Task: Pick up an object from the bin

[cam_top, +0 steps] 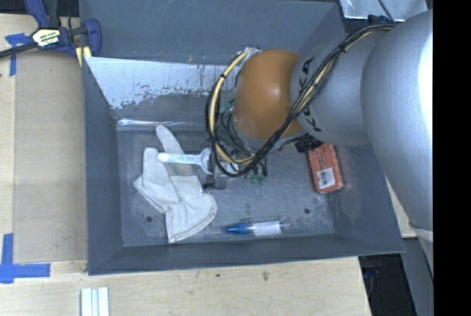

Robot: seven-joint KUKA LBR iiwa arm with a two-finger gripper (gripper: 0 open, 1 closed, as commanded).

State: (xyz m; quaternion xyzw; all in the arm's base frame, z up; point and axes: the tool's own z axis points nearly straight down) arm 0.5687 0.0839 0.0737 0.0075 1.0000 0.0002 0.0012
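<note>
The grey metal bin (103,182) has sloping walls and a flat, scuffed floor. On the left half of the floor lies a crumpled white glove (173,197), its fingers spread toward the back and the left wall. Near the front edge, right of the glove and apart from it, a clear syringe with a blue tip (256,228) lies lengthwise. By the right wall rests a flat red-orange packet (325,169) with a pale label

Your arm (368,86) reaches in over the bin's (99,160) right edge, the orange wrist cover (265,93) mid-bin and the gripper (211,173) down near the floor's centre.
</note>
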